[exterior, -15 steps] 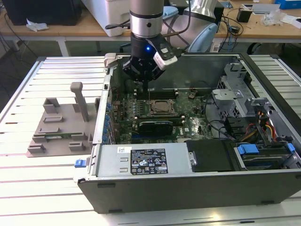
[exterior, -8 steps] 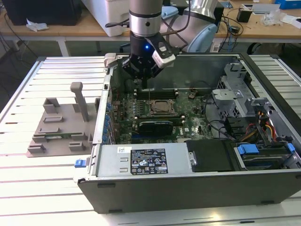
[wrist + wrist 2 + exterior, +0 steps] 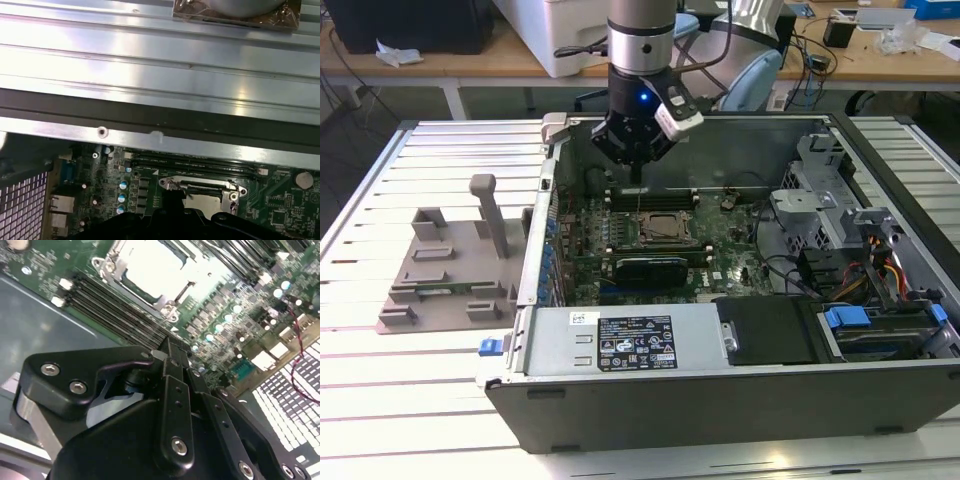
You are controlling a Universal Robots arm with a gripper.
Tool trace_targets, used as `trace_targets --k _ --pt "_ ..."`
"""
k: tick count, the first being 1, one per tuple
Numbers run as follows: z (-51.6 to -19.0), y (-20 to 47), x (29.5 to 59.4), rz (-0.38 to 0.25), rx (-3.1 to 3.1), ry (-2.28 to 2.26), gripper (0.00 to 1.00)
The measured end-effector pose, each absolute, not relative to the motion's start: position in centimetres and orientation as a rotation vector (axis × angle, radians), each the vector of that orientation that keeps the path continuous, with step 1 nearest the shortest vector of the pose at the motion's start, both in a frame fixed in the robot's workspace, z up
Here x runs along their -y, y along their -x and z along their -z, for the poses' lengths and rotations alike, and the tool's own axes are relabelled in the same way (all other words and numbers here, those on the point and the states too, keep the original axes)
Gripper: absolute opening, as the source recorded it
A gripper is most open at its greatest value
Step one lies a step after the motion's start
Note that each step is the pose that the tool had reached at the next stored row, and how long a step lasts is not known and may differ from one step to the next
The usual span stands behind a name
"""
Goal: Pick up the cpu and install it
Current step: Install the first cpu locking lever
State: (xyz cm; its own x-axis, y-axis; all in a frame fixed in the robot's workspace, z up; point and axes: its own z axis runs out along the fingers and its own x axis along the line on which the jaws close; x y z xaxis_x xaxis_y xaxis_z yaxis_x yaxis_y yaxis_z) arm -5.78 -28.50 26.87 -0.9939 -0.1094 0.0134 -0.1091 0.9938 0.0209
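Your end effector [image 3: 636, 160] hovers above motherboard socket [image 3: 666, 227] inside open computer case [image 3: 740, 390]; fingers shut on nothing. Case label [image 3: 635, 341] unreadable.

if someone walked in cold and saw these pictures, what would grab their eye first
Most likely the open computer case lying on the slatted metal table, its green motherboard exposed. The black gripper, with a blue light on the wrist above it, hangs inside the case just above the cpu socket, which glares bright in the second wrist view. On the exterior view's left a grey fixture tray sits on the table beside the case.
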Motion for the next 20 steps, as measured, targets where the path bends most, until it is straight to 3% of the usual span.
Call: trace_targets --k 4,14,20 --pt "-26.9 5.6 28.5 0.032 3.122 -0.171 0.11" --pt "-26.0 5.4 28.9 0.114 3.123 -0.172 0.11" --pt "-24.2 4.9 28.8 0.116 3.122 -0.171 0.11"
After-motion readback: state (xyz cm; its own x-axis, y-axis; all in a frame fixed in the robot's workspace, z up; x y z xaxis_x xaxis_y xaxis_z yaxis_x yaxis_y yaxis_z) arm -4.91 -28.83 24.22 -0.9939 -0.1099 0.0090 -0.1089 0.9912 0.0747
